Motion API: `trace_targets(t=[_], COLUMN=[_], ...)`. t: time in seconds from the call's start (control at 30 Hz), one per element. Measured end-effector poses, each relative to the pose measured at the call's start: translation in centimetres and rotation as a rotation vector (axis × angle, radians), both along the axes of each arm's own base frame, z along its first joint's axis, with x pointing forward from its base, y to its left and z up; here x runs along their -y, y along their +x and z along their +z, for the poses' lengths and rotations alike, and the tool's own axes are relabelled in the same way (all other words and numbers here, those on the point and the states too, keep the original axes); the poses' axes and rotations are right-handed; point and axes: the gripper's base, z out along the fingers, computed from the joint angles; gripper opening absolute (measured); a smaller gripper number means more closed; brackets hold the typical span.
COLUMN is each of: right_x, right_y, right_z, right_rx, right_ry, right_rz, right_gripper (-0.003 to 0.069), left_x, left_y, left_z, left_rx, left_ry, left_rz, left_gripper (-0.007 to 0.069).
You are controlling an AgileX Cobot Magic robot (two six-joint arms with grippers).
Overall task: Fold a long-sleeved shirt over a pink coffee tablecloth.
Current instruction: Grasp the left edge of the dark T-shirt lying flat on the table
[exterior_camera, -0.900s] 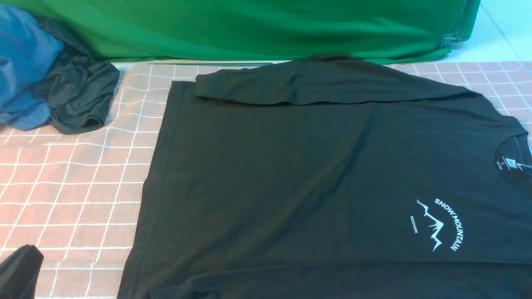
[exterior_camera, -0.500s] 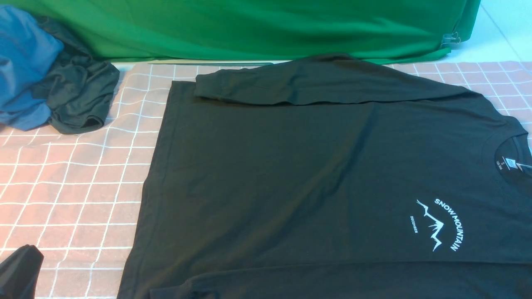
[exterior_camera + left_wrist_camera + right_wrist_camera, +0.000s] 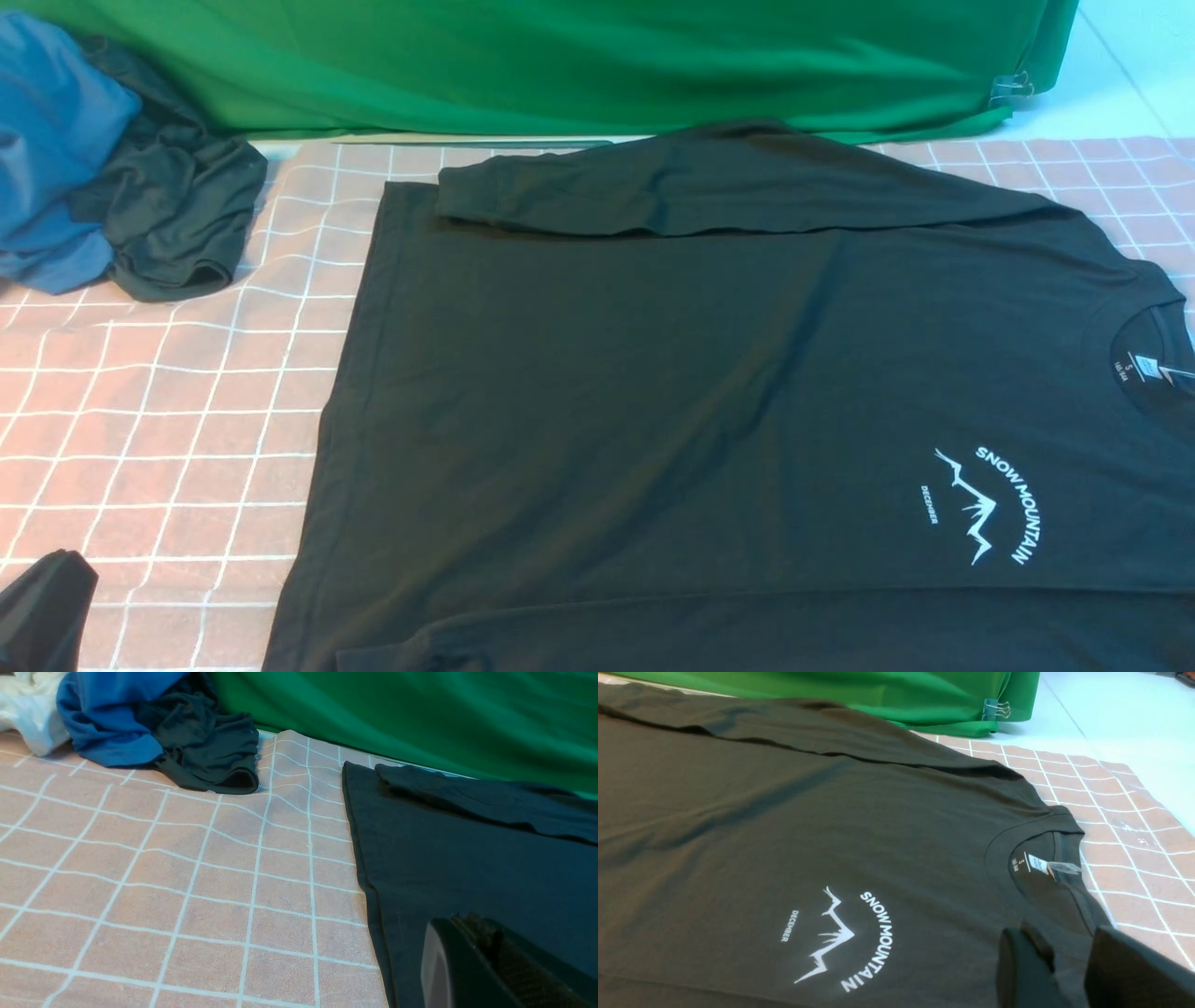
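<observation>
Across the middle and right of the front view, the black long-sleeved shirt (image 3: 653,392) lies flat and face up on the pink coffee tablecloth (image 3: 168,420). Its hem points toward the robot's left and its collar toward the right. Its far sleeve (image 3: 700,191) is folded along the far edge, just beside the hanging green fabric (image 3: 560,65). Open checked cloth lies left of the hem. A narrower strip shows past the collar, then bare white tabletop (image 3: 1120,84). At the far left corner a blue cloth (image 3: 56,140) and a smaller dark garment (image 3: 177,215) sit bunched together, well apart from the shirt. The left wrist view adds a white cloth (image 3: 28,714) beside them.

The left gripper (image 3: 476,933) sits over the checked cloth left of the shirt's hem, fingers pressed together, closed. The right gripper (image 3: 1059,940) sits by the collar and white neck label (image 3: 1036,863). Its fingers stand apart, with shirt fabric showing in the gap; they do not touch the cloth.

Compared with the earlier front views, the shirt, the bunched pile and the dark arm part (image 3: 42,607) at the near left corner keep the same places.

The near sleeve (image 3: 747,635) and the collar are cut off by the frame edge. The right gripper's fingertips do not show in the front view. Small text on the label is unreadable. The chest print (image 3: 990,504) reads SNOW MOUNTAIN.
</observation>
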Motion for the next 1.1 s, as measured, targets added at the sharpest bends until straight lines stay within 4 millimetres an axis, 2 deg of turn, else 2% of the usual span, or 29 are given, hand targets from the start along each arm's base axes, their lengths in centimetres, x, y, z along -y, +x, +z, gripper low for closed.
trace_targets(t=[0.13,0.23,0.4,0.5,0.63,0.7,0.73,0.77,0.83,0.93,0.97,1.03,1.1], right_x=[0.0,0.0,0.0,0.0,0.0,0.0,0.0,-0.1,-0.2,-0.2,-0.1,-0.1,0.0], right_y=[0.0,0.0,0.0,0.0,0.0,0.0,0.1,0.1,0.1,0.1,0.1,0.0,0.0], right_z=[0.0,0.0,0.0,0.0,0.0,0.1,0.4,0.5,1.2,2.5,2.7,3.2,3.5], right_rx=[0.000,0.000,0.000,0.000,0.002,0.012,0.041,0.051,0.130,0.267,0.287,0.338,0.371], right_ry=[0.000,0.000,0.000,0.000,0.000,-0.001,0.021,0.035,0.175,0.429,0.484,0.578,0.628], right_rz=[0.000,0.000,0.000,0.000,0.000,0.001,0.002,0.002,0.001,-0.001,0.000,0.005,0.010], right_gripper=[0.0247,0.0247,0.0247,0.0247,0.0247,0.0247,0.0247,0.0247,0.0247,0.0247,0.0247,0.0247,0.0247], left_x=[0.0,0.0,-0.5,-1.3,-2.0,-1.9,-1.6,-1.5,-0.7,-0.1,-0.1,-0.1,0.1], left_y=[0.0,0.1,-0.1,-0.8,-2.2,-2.4,-2.5,-2.4,-1.7,1.3,2.1,5.1,8.8], left_z=[0.3,1.2,3.1,4.9,7.2,8.4,10.6,11.3,15.5,19.8,20.5,22.2,21.9], left_rx=[0.034,0.138,0.354,0.596,0.877,0.901,0.885,0.871,0.749,0.449,0.381,0.153,-0.188], left_ry=[-0.028,-0.194,-0.433,-0.633,-0.763,-0.801,-0.821,-0.822,-0.763,-0.602,-0.583,-0.507,-0.388], left_rz=[0.002,0.010,0.041,0.056,0.014,-0.014,-0.052,-0.060,-0.091,-0.037,-0.018,0.035,0.050], left_gripper=[0.0015,0.0015,0.0015,0.0015,0.0015,0.0015,0.0015,0.0015,0.0015,0.0015,0.0015,0.0015,0.0015])
